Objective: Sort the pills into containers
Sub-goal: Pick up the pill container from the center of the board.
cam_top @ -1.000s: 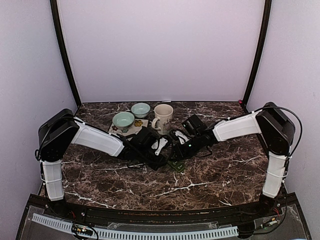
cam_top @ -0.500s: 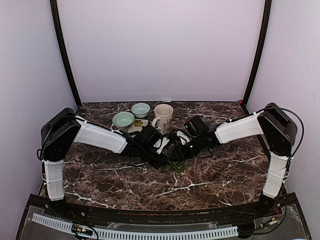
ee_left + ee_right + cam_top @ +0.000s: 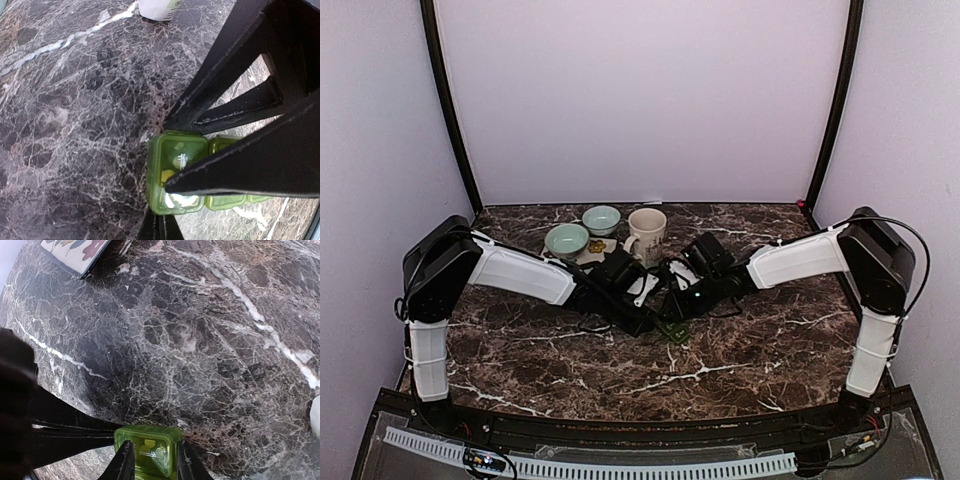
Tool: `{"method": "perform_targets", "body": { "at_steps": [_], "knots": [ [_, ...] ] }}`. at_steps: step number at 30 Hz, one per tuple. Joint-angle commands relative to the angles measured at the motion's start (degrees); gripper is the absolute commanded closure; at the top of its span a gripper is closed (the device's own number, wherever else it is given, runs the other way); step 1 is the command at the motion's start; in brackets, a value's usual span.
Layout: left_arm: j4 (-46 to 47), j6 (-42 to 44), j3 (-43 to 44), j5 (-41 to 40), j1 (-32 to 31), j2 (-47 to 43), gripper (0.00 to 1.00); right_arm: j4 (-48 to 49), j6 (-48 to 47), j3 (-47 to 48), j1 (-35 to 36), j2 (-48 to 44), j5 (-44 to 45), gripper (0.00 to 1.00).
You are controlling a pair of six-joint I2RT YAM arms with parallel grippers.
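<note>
1. Crowding both arms over the middle of the table [image 3: 790, 350] is your biggest risk: the left gripper [image 3: 157, 224] and right gripper [image 3: 154, 454] meet at the same end of the box [image 3: 148, 449], so a small wrong move can knock finger on finger.
2. Next is the box itself. It lies flat on the table, in front of the mug [image 3: 647, 236] and the bowls [image 3: 566, 241]. The right fingers stand one at its side and one over its top, and seem clamped on it. If this hold is only on the corner, the box can twist or slip out.
3. The left fingers are pressed together, tip at the box edge. If you push too hard there, the box may slide or tip up.
4. Smallest: the pills [image 3: 167, 176] inside. You cannot see whether the lid is shut, so a jerk can throw them onto the table.
</note>
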Motion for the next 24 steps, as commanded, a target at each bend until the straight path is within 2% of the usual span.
{"method": "perform_targets", "body": {
  "at_steps": [1, 6, 12, 24],
  "knots": [
    [6.31, -0.77, 2.67, -0.52, -0.21, 1.1, 1.0, -14.58, -0.9, -4.59, 4.43, 6.7, 1.38, 0.73],
    [6.96, -1.6, -0.99, -2.18, -0.22, -1.67, 1.0, -14.72, -0.12, -3.92, 4.4, 6.34, 1.29, 0.71],
    [7.53, -4.34, -4.25, -2.69, -0.2, -4.74, 0.94, -14.17, 0.85, -4.6, 4.39, 6.15, 1.35, 0.7],
    [8.28, -6.15, -3.64, -0.47, -0.29, -4.72, 0.93, -13.07, 2.37, -5.36, 3.33, 2.16, 0.35, 0.66]
  ]
}}
